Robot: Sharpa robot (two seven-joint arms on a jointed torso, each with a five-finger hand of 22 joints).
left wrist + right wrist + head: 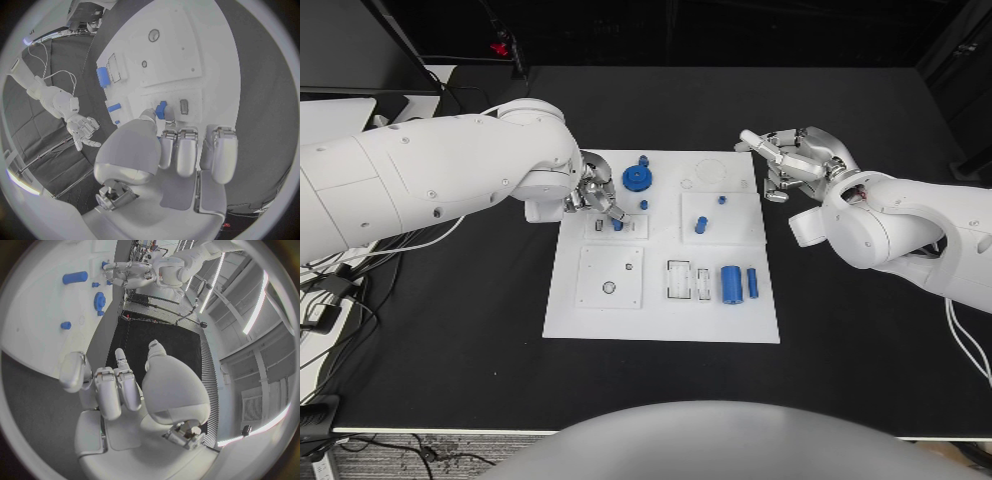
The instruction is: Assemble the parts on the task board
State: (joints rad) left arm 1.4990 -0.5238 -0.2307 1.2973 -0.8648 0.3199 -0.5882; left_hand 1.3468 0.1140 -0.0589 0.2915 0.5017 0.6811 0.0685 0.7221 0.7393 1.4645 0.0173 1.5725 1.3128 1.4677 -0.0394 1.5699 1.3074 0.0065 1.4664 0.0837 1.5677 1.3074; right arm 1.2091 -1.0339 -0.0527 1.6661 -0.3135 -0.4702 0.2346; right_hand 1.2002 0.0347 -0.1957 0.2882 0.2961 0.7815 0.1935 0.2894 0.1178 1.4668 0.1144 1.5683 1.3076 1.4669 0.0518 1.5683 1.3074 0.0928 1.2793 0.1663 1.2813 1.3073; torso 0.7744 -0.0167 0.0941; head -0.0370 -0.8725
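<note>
The white task board (661,305) lies mid-table. My left hand (596,195) hangs over its upper left corner. There its thumb and a fingertip (149,116) pinch a small blue part (617,224) (161,109) standing at a slot plate. A blue gear (638,180) (99,301) and a small blue peg (643,205) sit just behind it. A blue cylinder (731,284) (103,76) and a thin blue rod (751,282) (114,107) lie at the board's lower right. My right hand (783,160) (119,385) hovers off the board's upper right edge, fingers apart, holding nothing.
Another blue piece (702,225) stands on the board's right-centre plate, with a small one (721,199) behind it. A round recess (710,172) marks the top right corner. Cables (343,270) trail off the table's left edge. Black tabletop (473,340) surrounds the board.
</note>
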